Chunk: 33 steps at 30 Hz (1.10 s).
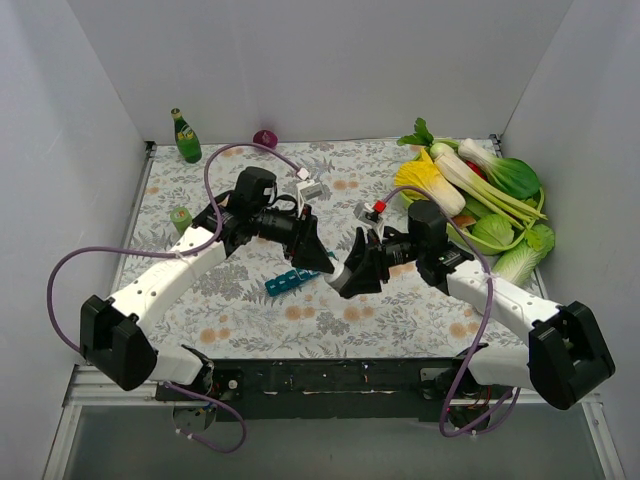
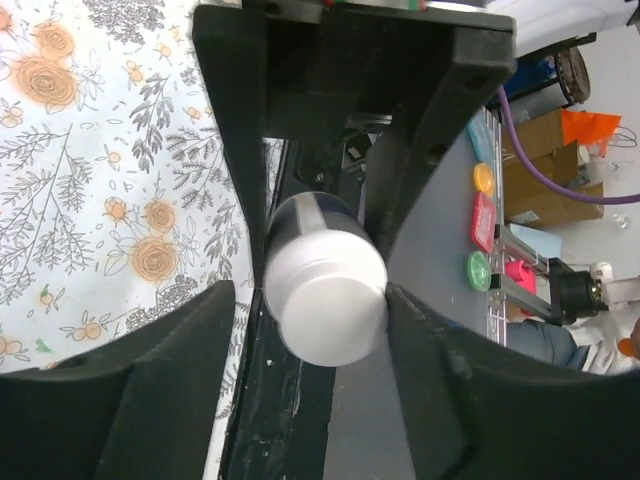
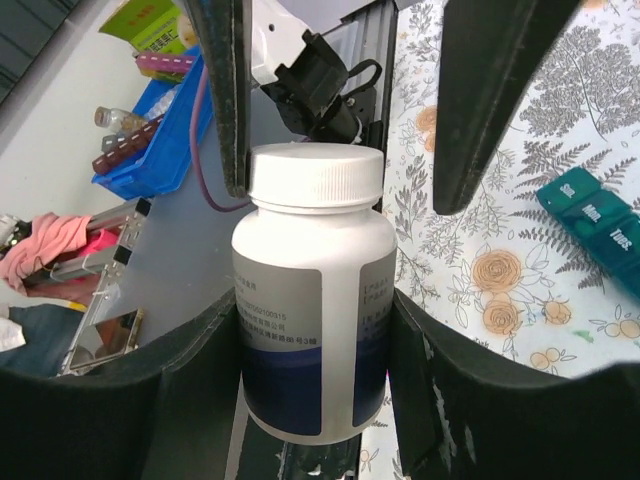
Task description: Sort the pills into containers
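Note:
A white pill bottle (image 3: pixel 310 310) with a blue and grey label and a white cap (image 2: pixel 328 300) is held in the air between the two arms, above the near half of the table (image 1: pixel 335 277). My right gripper (image 3: pixel 312 300) is shut on the bottle's body. My left gripper (image 2: pixel 310 295) is open around the cap: one finger touches the cap and the other stands a little off it. The teal-blue pill-organiser strip (image 1: pixel 285 282) lies on the floral cloth just left of the grippers, its lids closed, and shows in the right wrist view (image 3: pixel 600 225). No loose pills show.
A tall green bottle (image 1: pixel 186 137) and a purple object (image 1: pixel 265 138) stand at the back. A small green can (image 1: pixel 181 217) is at the left. Leafy vegetables (image 1: pixel 490 195) fill the right side. Small white and red parts sit on the grippers.

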Available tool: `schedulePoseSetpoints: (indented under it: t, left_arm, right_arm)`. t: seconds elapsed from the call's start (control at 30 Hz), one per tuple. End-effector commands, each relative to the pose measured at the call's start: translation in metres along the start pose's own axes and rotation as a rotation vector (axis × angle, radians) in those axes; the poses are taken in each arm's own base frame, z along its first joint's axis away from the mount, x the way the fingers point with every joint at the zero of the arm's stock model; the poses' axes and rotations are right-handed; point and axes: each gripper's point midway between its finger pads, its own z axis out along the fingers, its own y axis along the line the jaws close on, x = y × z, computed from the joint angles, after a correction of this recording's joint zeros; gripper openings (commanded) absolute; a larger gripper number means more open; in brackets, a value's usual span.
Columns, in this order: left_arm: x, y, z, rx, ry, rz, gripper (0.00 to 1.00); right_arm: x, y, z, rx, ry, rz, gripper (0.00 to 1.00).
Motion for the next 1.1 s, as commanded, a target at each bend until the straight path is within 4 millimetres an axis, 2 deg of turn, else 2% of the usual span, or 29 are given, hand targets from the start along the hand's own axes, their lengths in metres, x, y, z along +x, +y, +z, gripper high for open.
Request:
schedulePoseSetpoints:
  t: [0.0, 0.03, 0.1, 0.13, 0.3, 0.33, 0.37, 0.4, 0.43, 0.5, 0.53, 0.6, 0.63, 0.7, 0.73, 0.77, 0.87, 0.97, 1.03, 1.07]
  left_arm:
    - [-0.028, 0.002, -0.014, -0.068, -0.097, 0.094, 0.70]
    - [-0.035, 0.001, -0.018, -0.088, -0.132, 0.082, 0.85]
    - [-0.039, -0.003, -0.028, -0.111, -0.185, 0.087, 0.96]
    - [-0.045, -0.007, -0.032, -0.112, -0.218, 0.083, 0.98]
    - [-0.051, -0.021, -0.052, -0.122, -0.292, 0.041, 0.98]
    - [-0.053, -0.019, -0.056, -0.150, -0.319, 0.026, 0.98]
    - [-0.054, -0.020, -0.059, -0.161, -0.342, -0.038, 0.98]
    - [-0.054, -0.025, -0.063, -0.165, -0.367, -0.051, 0.98]
    - [-0.054, -0.015, -0.065, -0.214, -0.403, -0.112, 0.98]
    - [-0.052, -0.015, -0.066, -0.209, -0.447, -0.264, 0.98]
    - [-0.048, -0.009, -0.065, -0.218, -0.471, -0.322, 0.98]
    - [-0.047, -0.013, -0.062, -0.169, -0.489, -0.456, 0.98]
    - [-0.043, -0.007, -0.058, -0.157, -0.499, -0.495, 0.98]
    - [-0.044, -0.002, -0.056, -0.142, -0.530, -0.604, 0.98]
    - [-0.047, 0.001, -0.055, -0.136, -0.546, -0.626, 0.95]
    - [-0.048, 0.009, -0.053, -0.160, -0.562, -0.656, 0.94]
    - [-0.052, 0.016, -0.047, -0.197, -0.597, -0.690, 0.94]
    - [-0.053, 0.016, -0.039, -0.203, -0.601, -0.719, 0.93]
    - [-0.051, 0.017, -0.034, -0.208, -0.597, -0.736, 0.86]
    - [-0.050, 0.018, -0.032, -0.208, -0.593, -0.742, 0.86]
  right_arm:
    - [-0.020, 0.033, -0.002, -0.129, -0.005, -0.153, 0.01]
    - [-0.021, 0.032, -0.003, -0.123, -0.009, -0.183, 0.01]
    - [-0.020, 0.030, -0.005, -0.107, -0.002, -0.188, 0.01]
    - [-0.020, 0.029, -0.005, -0.100, 0.000, -0.197, 0.01]
    - [-0.021, 0.019, -0.007, -0.037, 0.022, -0.272, 0.01]
    - [-0.024, 0.014, -0.007, 0.000, 0.023, -0.305, 0.01]
    - [-0.026, 0.008, -0.009, 0.026, 0.030, -0.383, 0.01]
    - [-0.025, 0.007, -0.011, 0.054, 0.056, -0.379, 0.01]
    - [-0.029, -0.003, -0.015, 0.125, 0.069, -0.420, 0.01]
    - [-0.038, -0.012, -0.021, 0.200, 0.112, -0.522, 0.01]
    - [-0.042, -0.023, -0.028, 0.285, 0.135, -0.554, 0.01]
    - [-0.053, -0.033, -0.035, 0.363, 0.160, -0.627, 0.01]
    - [-0.060, -0.039, -0.041, 0.421, 0.178, -0.648, 0.01]
    - [-0.063, -0.039, -0.039, 0.448, 0.205, -0.681, 0.01]
    - [-0.067, -0.043, -0.041, 0.487, 0.224, -0.711, 0.01]
    - [-0.067, -0.045, -0.040, 0.500, 0.239, -0.718, 0.01]
    - [-0.064, -0.049, -0.040, 0.534, 0.270, -0.743, 0.01]
    - [-0.064, -0.051, -0.040, 0.551, 0.280, -0.750, 0.01]
    - [-0.064, -0.052, -0.040, 0.555, 0.283, -0.752, 0.01]
    - [-0.063, -0.052, -0.039, 0.552, 0.283, -0.752, 0.01]
